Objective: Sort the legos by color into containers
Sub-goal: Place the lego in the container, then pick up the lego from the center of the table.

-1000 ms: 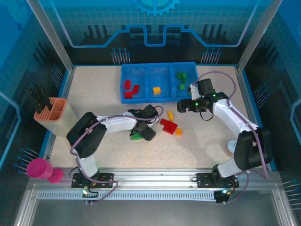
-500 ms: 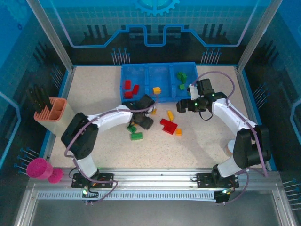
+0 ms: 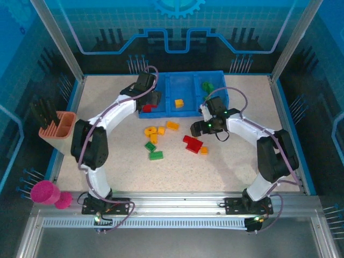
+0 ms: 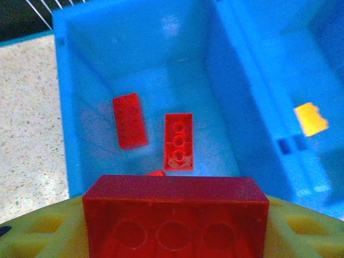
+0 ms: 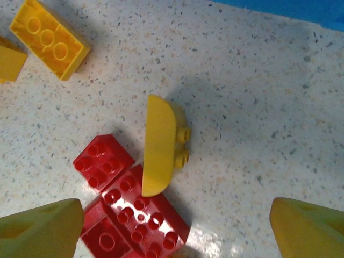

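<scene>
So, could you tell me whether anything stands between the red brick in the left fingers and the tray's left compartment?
Nothing visible does: the held red brick hangs over the left compartment, with bare floor beside the three red bricks lying there.

Lower edge of red brick (image 4: pixel 175 215) — off-frame

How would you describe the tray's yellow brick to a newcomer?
Find the blue tray at the far side and look in its middle compartment. The yellow brick lies there alone; the compartments beside it hold red bricks and green bricks.
</scene>
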You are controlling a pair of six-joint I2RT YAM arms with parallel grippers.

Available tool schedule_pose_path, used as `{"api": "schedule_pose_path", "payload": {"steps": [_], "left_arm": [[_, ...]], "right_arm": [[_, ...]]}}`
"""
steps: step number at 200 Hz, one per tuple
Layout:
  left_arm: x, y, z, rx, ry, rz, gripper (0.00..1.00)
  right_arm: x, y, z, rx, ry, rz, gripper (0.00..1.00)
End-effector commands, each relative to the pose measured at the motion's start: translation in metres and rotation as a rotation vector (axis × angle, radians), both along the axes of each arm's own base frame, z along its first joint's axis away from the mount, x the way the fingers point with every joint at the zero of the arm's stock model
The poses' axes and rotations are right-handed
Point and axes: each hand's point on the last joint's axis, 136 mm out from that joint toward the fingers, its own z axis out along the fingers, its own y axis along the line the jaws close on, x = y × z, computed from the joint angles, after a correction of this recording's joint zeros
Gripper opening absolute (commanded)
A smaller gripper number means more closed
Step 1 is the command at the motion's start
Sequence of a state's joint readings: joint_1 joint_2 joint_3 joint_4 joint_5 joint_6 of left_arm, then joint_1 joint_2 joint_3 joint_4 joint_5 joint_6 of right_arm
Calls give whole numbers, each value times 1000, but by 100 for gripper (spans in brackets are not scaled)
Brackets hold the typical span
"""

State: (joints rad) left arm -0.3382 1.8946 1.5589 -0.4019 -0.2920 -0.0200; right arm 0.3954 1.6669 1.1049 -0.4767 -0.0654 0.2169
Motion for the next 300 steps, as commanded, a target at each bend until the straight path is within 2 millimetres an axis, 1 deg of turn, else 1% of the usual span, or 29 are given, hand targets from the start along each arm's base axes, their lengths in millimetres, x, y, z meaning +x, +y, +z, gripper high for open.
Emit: {"api": "schedule_pose_path", "payload": {"steps": [1,8,23,39,55,84,94,103,116,138,164,192,209,224,255,283,300], "left_arm": [[26,9,-12,-6,-12,37,54],[35,11,-17,-11,-15,51,54],[50,15,-34,-3,-7,73,54],[62,19,-52,-8,21,97,54],[70,18,-64,-20,37,100,54],[81,14,-77,-17,60,95,54],[83,12,-78,-21,68,93,55],[84,12,-81,-24,72,95,57],[84,11,-79,-30,65,98,61],[86,10,-67,-50,38,98,72],[87,7,-45,-85,-8,92,78],[86,4,-21,-109,-47,79,80],[83,3,-5,-128,-75,71,80],[79,1,16,-155,-111,59,80],[66,-12,60,-251,-165,4,80],[50,-22,92,-334,-192,-45,80],[38,-24,107,-357,-218,-69,80]], "right_arm": [[19,8,6,-16,-73,-31,90],[22,9,4,-17,-75,-42,89],[25,13,-2,-17,-55,-47,87],[27,15,-7,-38,-46,-44,86],[28,18,-10,-45,-36,-45,86],[29,20,-18,-57,-21,-37,85],[29,22,-21,-60,-13,-33,84],[28,23,-22,-63,-11,-30,84],[28,24,-24,-67,-5,-27,83],[29,26,-27,-66,2,-21,81],[30,27,-32,-71,13,-18,78],[30,29,-39,-73,25,-18,72],[30,29,-44,-84,40,-16,70],[31,27,-49,-104,54,-17,64],[30,22,-58,-143,73,-19,47],[27,17,-71,-180,107,-7,34],[26,15,-70,-194,117,-3,29]]}}
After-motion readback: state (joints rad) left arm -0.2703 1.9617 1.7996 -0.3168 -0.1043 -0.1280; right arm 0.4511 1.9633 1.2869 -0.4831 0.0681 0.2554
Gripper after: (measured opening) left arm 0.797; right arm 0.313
